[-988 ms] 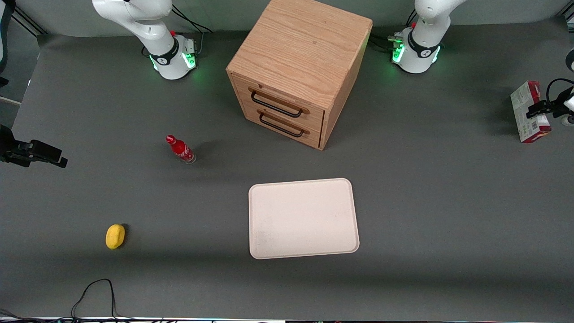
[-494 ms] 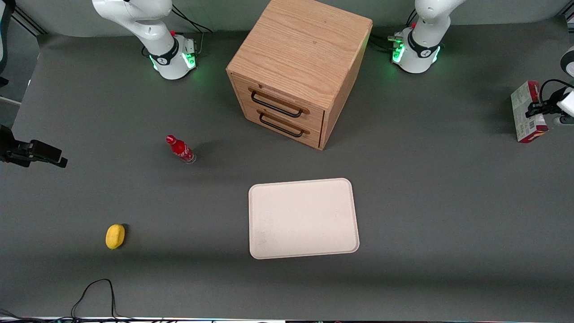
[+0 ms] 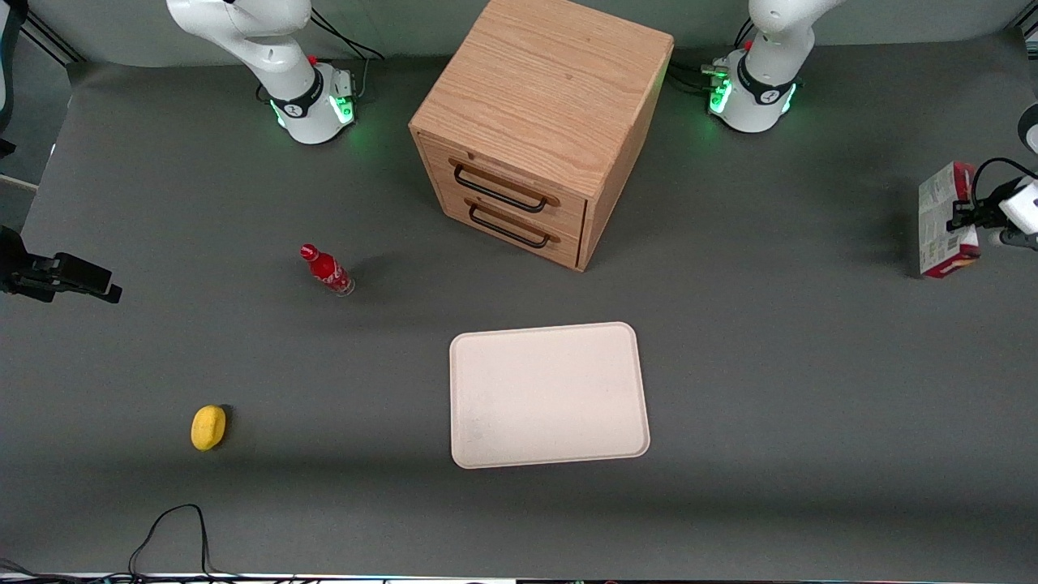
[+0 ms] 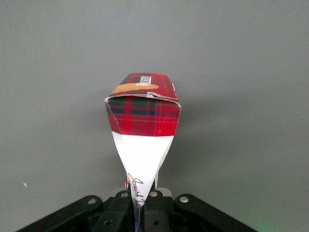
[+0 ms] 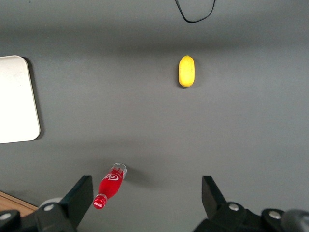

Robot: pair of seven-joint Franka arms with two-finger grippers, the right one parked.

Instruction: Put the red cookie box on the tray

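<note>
At the working arm's table end, the pincer (image 3: 963,215) grips the lifted red cookie box (image 3: 941,221).

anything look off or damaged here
The thin red cookie box looks pinched: where the gripper clamps it, the carton narrows to a wedge and its end flap bulges. It hangs above bare table at the working arm's end, away from the cream-pink tray.

Red tartan cookie box (image 4: 144,118), cream-pink tray (image 3: 548,395)
</note>
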